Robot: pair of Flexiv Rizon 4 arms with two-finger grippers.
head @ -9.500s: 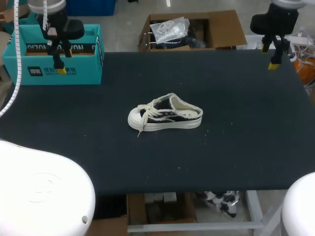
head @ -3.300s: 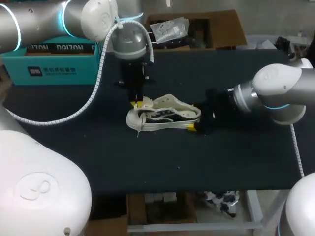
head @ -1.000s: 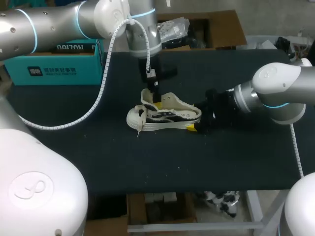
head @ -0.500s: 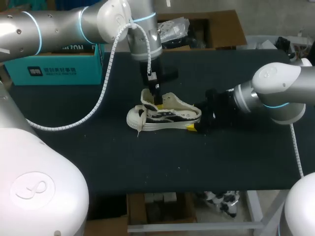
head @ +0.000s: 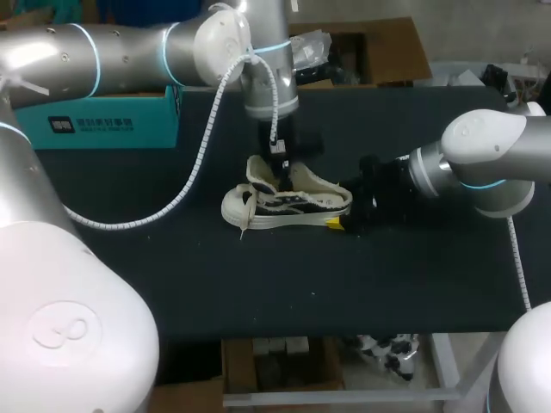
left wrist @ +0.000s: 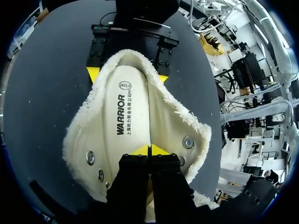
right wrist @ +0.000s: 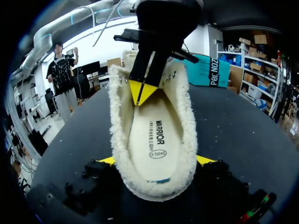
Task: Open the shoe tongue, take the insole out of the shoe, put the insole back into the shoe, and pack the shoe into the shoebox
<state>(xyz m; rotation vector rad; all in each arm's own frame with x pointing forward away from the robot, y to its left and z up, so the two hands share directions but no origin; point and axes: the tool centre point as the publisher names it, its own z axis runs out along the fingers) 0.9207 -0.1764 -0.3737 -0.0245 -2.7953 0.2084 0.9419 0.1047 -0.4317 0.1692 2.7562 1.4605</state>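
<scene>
A cream low-top shoe lies on its sole mid-table, toe to the left, with its tongue standing up. My left gripper points down into the shoe's mouth. It is shut, tips together on the white insole, with nothing seen between them. My right gripper is low at the heel and stands open. The fleecy heel lies between its yellow fingertips; contact is unclear. The teal shoebox stands at the back left.
The left arm's white spiral cable hangs low over the table left of the shoe. A loose lace trails off the toe. Dark tabletop stretches from the shoe to the front edge.
My left gripper has moved right and down, from above the teal shoebox into the shoe's mouth. The right arm has come down from the back right to the heel; the shoe has stayed put.
</scene>
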